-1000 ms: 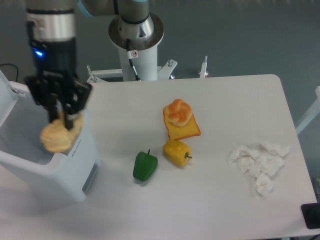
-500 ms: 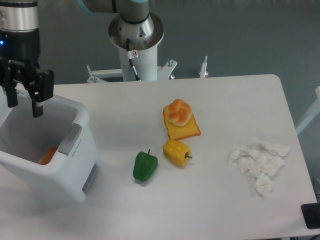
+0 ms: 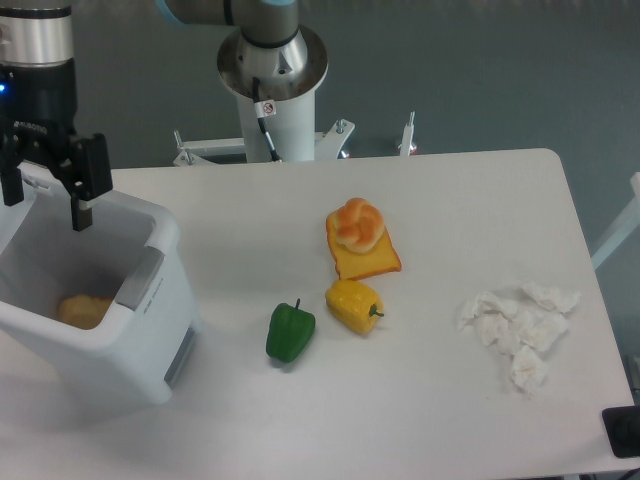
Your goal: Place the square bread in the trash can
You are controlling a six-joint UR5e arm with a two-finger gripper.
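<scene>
So the square bread (image 3: pixel 83 309) is sitting down inside the trash can (image 3: pixel 150 330), at the bottom near the front wall, with nothing touching it. The tool (image 3: pixel 46 200) hangs above the can's back edge with its fingers spread wide apart and nothing between them. Over on the white surface (image 3: pixel 450 210) there's a green pepper (image 3: pixel 289 332) just beside a yellow pepper (image 3: pixel 354 305), and behind those a round bun (image 3: pixel 357 226) resting on a flat toast slice (image 3: pixel 368 260). A crumpled pile of white tissue (image 3: pixel 518 325) lies well apart on the right.
</scene>
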